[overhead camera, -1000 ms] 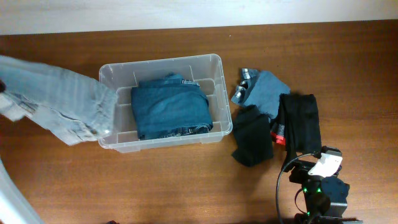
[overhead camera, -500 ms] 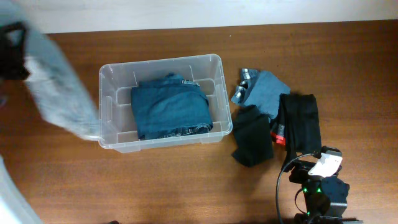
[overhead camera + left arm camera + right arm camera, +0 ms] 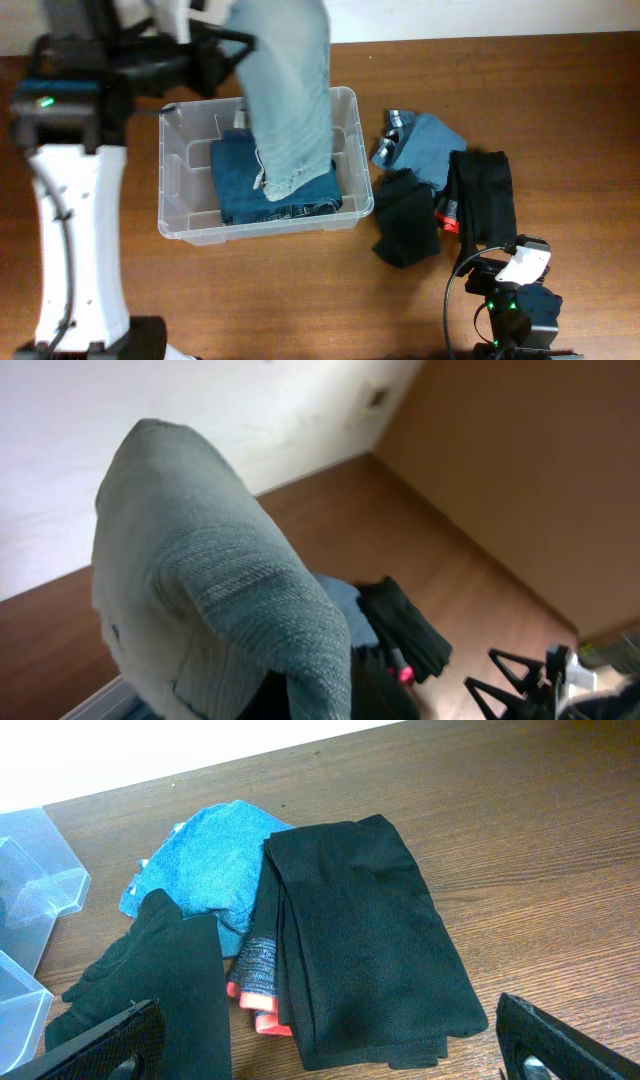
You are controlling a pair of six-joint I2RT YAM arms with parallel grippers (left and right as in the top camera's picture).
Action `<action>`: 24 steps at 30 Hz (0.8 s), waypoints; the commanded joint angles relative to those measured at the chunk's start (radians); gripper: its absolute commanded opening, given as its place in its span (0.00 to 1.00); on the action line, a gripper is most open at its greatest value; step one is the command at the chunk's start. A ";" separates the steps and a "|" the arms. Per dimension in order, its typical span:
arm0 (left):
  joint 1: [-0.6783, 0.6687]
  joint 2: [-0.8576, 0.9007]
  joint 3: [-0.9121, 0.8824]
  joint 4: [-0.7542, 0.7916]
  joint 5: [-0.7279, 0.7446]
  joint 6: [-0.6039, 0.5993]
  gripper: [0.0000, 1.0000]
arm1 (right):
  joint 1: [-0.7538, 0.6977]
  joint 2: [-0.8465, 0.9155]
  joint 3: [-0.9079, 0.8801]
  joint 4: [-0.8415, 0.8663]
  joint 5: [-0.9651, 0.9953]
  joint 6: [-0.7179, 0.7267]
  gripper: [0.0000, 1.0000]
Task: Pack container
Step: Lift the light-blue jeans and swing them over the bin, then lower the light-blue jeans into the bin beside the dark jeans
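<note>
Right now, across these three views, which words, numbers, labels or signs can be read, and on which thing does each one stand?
No text can be read in any view.
The white tag on the right arm: too small to read.
The container: no label shows; the dark jeans cover most of its base.
The pale jeans hanging above it: no readable patch or brand.
</note>
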 commanded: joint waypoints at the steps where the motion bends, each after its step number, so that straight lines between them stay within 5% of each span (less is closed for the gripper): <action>1: -0.079 0.030 0.025 0.041 -0.009 0.027 0.00 | -0.006 -0.008 -0.006 -0.002 -0.005 0.008 0.98; 17: -0.236 0.028 0.025 0.148 -0.500 -0.132 0.00 | -0.006 -0.008 -0.006 -0.002 -0.005 0.008 0.98; 24: -0.319 0.028 0.025 0.199 -0.606 -0.228 0.00 | -0.006 -0.008 -0.006 -0.002 -0.005 0.008 0.98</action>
